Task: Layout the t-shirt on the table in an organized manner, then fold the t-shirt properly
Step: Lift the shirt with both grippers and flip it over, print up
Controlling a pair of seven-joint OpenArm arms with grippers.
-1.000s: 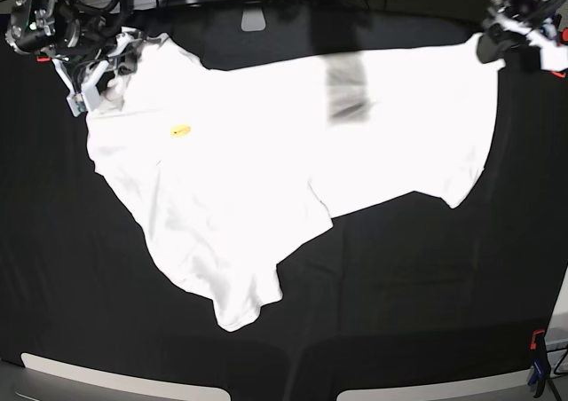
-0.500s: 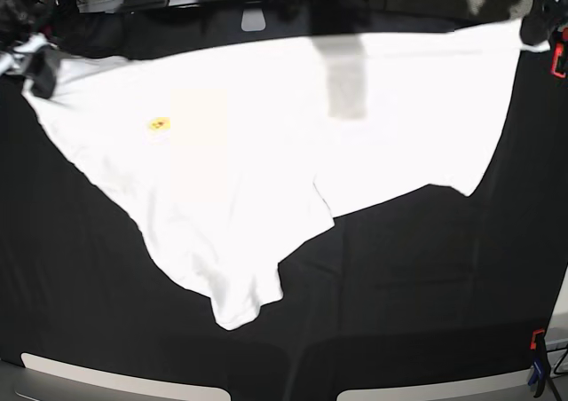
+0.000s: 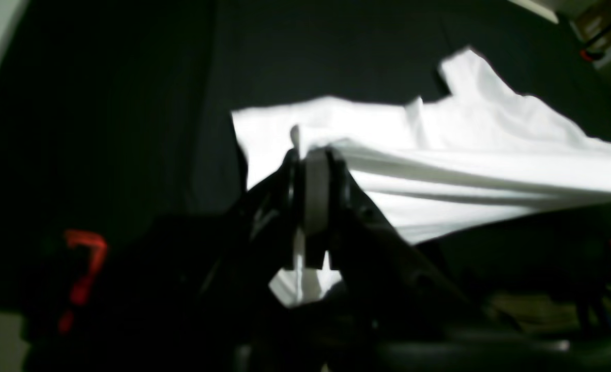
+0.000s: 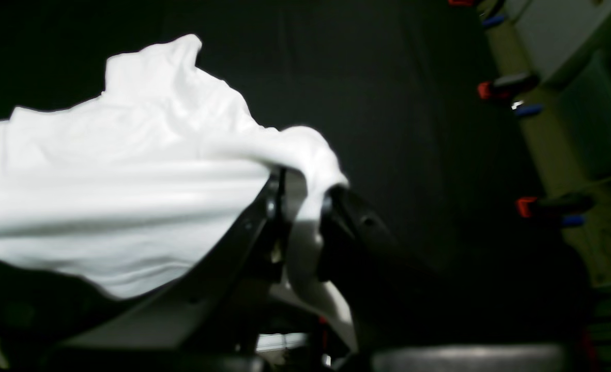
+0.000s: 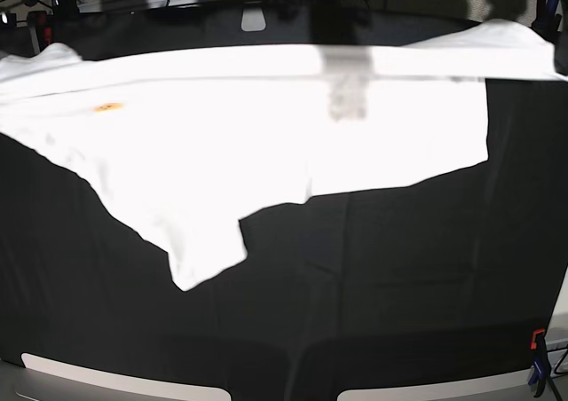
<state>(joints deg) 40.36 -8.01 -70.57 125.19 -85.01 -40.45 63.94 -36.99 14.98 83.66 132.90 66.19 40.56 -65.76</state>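
t-shirt (image 5: 266, 126) now pulled wider, taut, pinched by both tools.

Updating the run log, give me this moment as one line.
phase: spreading | left gripper: shut on t-shirt | right gripper: shut on t-shirt | shirt: stretched taut between arms, lower part on table | fold: not started

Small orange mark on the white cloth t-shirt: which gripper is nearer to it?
Right. The right gripper clamps the white cloth t-shirt at the end nearest the small orange mark; the left gripper clamps the far end.
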